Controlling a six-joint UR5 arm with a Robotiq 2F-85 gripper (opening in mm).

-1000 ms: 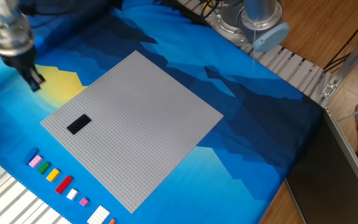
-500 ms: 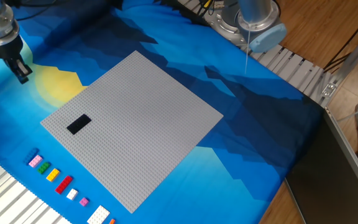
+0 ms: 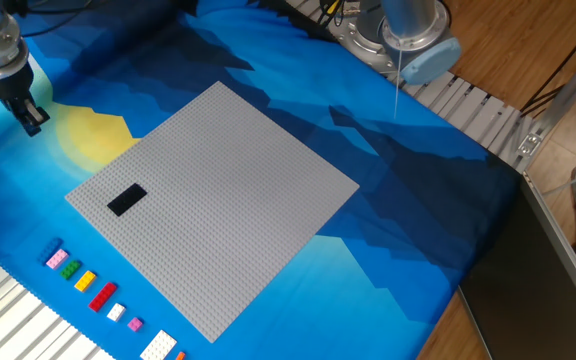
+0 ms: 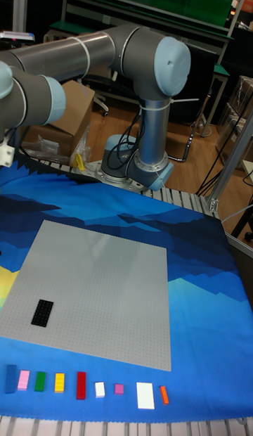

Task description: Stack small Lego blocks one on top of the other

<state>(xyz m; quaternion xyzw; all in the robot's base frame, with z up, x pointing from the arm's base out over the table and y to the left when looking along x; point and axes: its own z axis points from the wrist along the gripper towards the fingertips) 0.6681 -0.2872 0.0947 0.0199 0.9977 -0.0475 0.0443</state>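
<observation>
A flat black block (image 3: 126,199) (image 4: 43,312) lies on the grey baseplate (image 3: 228,170) (image 4: 105,281) near its left corner. In a row on the blue cloth in front of the plate lie small Lego blocks: pink (image 3: 54,258) (image 4: 24,380), green (image 3: 68,269) (image 4: 41,381), yellow (image 3: 84,280) (image 4: 59,382), red (image 3: 102,295) (image 4: 81,385), small white (image 3: 116,312), purple (image 3: 135,324), a larger white (image 3: 161,346) and orange (image 4: 164,394). None is stacked. My gripper (image 3: 32,119) hangs far left of the plate, just left of the cloth's yellow patch, fingers together and empty. The tall fixed view shows only a bit of it, at the left edge.
The arm's base (image 3: 408,35) (image 4: 137,165) stands behind the table's far edge. Ribbed metal rails run along the front left (image 3: 8,325) and back right (image 3: 478,105). A blue brick (image 4: 10,378) lies at the row's left end.
The gripper has moved up and left, away from the baseplate, and has hardly shifted in the last half second. The blocks have not moved.
</observation>
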